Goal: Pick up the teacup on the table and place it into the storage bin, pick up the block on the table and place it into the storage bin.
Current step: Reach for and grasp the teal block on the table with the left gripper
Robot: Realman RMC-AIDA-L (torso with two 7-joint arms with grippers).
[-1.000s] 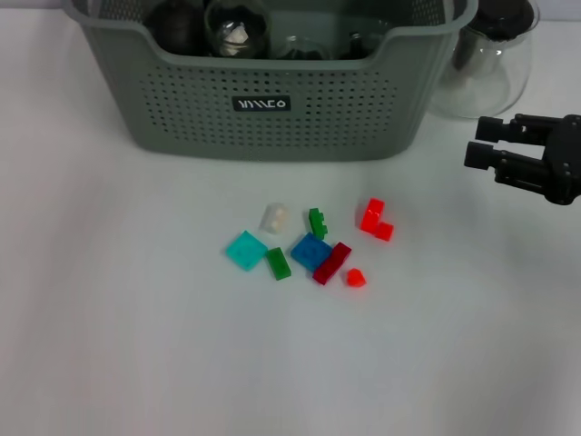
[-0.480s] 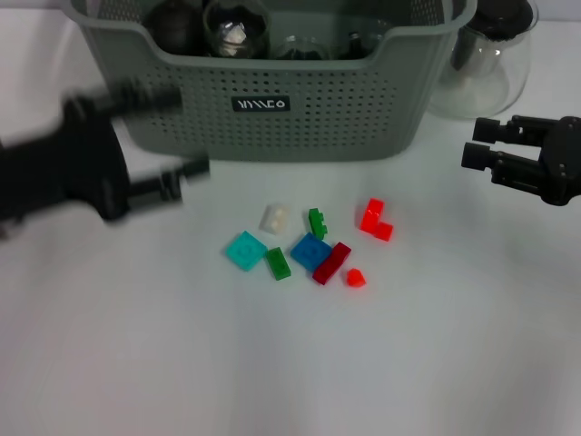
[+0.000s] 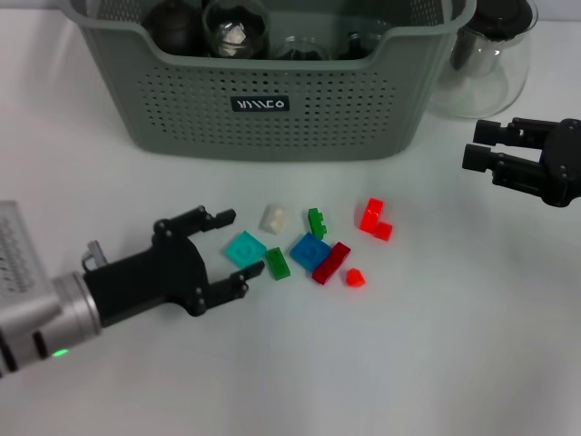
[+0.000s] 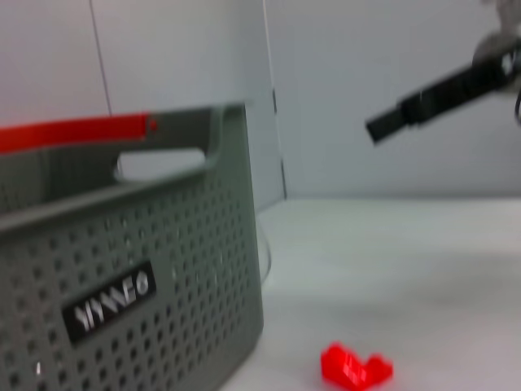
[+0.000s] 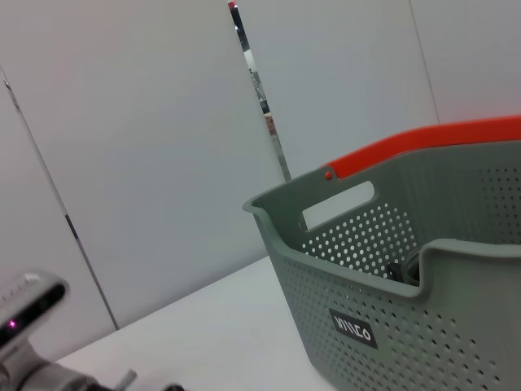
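Observation:
Several small blocks lie in a cluster in front of the storage bin [image 3: 272, 127]: teal [image 3: 247, 252], white [image 3: 272, 218], two green [image 3: 316, 222], blue [image 3: 310, 251], dark red [image 3: 332, 263] and red ones [image 3: 375, 219]. My left gripper [image 3: 241, 242] is open, its fingertips on either side of the teal block's near-left edge. The right gripper [image 3: 474, 145] hovers open at the far right, away from the blocks. No teacup shows on the table. Dark and clear round vessels [image 3: 236, 23] sit inside the bin. The left wrist view shows the bin [image 4: 122, 277] and a red block [image 4: 356, 366].
A clear glass pitcher [image 3: 490, 64] stands right of the bin, just behind the right gripper. In the right wrist view the bin [image 5: 407, 269] has an orange far rim. White table stretches around the block cluster.
The left arm came in from the left, swept past the bin's front and dropped to the teal block. The right gripper has stayed put.

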